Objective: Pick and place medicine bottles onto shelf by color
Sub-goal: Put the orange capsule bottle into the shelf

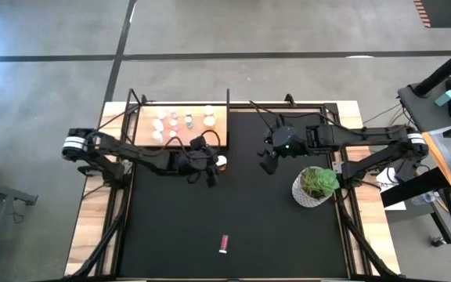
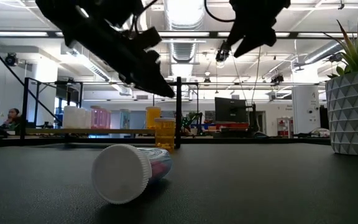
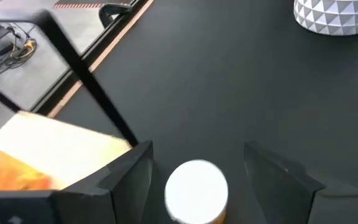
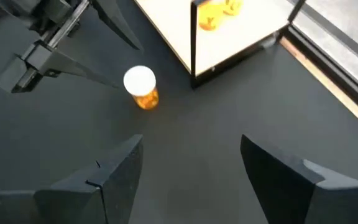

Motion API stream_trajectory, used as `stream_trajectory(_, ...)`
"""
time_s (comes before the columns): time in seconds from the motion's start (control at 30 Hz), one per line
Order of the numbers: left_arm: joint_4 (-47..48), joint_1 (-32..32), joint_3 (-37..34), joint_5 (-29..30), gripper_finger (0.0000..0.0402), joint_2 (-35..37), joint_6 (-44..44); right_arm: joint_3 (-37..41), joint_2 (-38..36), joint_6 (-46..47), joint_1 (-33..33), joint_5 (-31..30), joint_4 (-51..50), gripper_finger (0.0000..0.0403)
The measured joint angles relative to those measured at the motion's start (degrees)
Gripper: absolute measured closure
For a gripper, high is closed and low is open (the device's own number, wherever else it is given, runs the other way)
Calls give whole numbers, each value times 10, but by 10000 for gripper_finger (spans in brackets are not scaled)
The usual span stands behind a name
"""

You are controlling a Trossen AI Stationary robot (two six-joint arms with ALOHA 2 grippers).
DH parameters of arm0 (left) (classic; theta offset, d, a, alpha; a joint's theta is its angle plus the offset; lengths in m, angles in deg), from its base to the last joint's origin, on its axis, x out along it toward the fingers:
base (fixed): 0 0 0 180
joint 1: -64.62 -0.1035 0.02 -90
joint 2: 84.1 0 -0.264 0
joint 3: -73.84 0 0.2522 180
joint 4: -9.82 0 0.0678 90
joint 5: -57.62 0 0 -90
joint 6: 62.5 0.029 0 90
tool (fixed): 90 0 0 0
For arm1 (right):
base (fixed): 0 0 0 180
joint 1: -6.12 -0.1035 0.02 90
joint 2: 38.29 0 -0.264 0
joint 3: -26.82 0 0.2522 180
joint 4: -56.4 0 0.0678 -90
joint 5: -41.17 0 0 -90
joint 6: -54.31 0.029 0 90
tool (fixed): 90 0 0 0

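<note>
1. Black mat [image 1: 288,227] fills the table in your high view. The left arm reaches in from the left edge, its left gripper [image 1: 212,166] over the mat just beside the pale wood shelf [image 1: 143,125], at an orange bottle [image 1: 221,162] that stands upright on the mat near the shelf's corner. The right arm stretches in from the right, its right gripper [image 1: 268,163] hanging over open mat, apart from that bottle. White and pink bottles [image 1: 180,121] stand grouped on the shelf. A pink bottle [image 1: 224,244] lies alone near the mat's front edge, and a potted plant [image 1: 315,186] sits to the right.
2. In your low view, the pink bottle [image 2: 129,171] lies on its side, white cap toward the camera. Both arms hang above, and the orange bottle [image 2: 165,132] stands behind.
3. In your left wrist view, the fingers [image 3: 129,177] stand apart on either side of the orange bottle's [image 3: 196,191] white cap, not touching it.
4. In your right wrist view, the fingers [image 4: 114,171] are spread wide over bare mat, holding nothing. The orange bottle [image 4: 142,87] stands ahead, beside the left gripper's [image 4: 107,56] tips.
</note>
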Motion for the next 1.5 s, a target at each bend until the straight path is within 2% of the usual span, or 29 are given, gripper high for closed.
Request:
stream_trajectory(0.27,-62,0,0,32,168,-60,-7,50,-28,0,0,0,1,140)
stream_trajectory(0.67,-57,-3,-2,42,168,-94,-139,105,-66,0,0,-1,5,149)
stream_trajectory(0.9,-57,-3,-1,60,168,-119,-146,109,-80,-2,0,-1,7,148)
stream_trajectory(1.0,-56,-3,0,60,169,-126,-178,109,-83,-5,0,-1,11,149)
stream_trajectory(1.3,-56,-3,1,59,212,-121,-201,109,-84,-7,0,0,15,151)
stream_trajectory(1.5,-56,-3,1,58,209,-116,-201,109,-84,-7,0,0,14,154)
